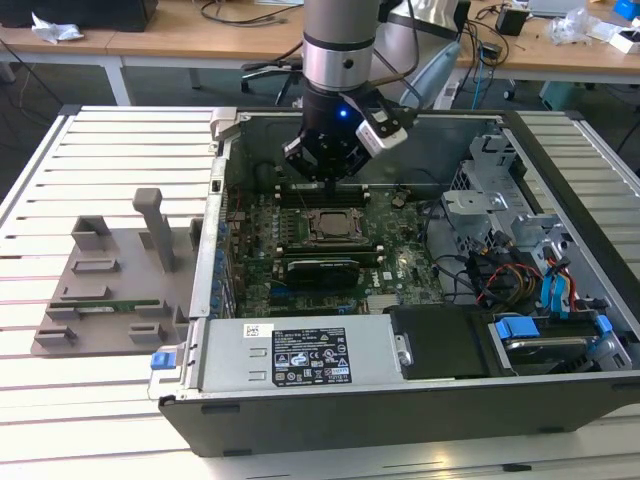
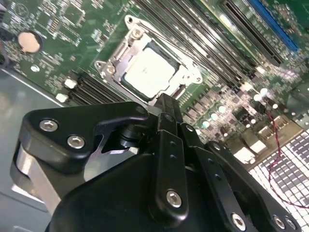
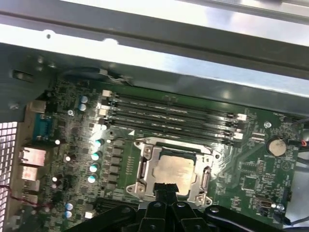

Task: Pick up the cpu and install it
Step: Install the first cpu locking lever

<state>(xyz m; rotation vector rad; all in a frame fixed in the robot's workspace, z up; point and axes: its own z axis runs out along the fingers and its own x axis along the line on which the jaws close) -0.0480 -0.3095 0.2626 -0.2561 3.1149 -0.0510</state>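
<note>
Black gripper foremost in second wrist view, fingers drawn together, nothing between them; tip at edge of cpu, contact not discernible. Cpu lying flat inside metal socket frame on green motherboard, silvery top up. Memory slots alongside socket in first wrist view. Exterior view: arm reaching down into open computer case; grey holder on slatted table at exterior view's left
</note>
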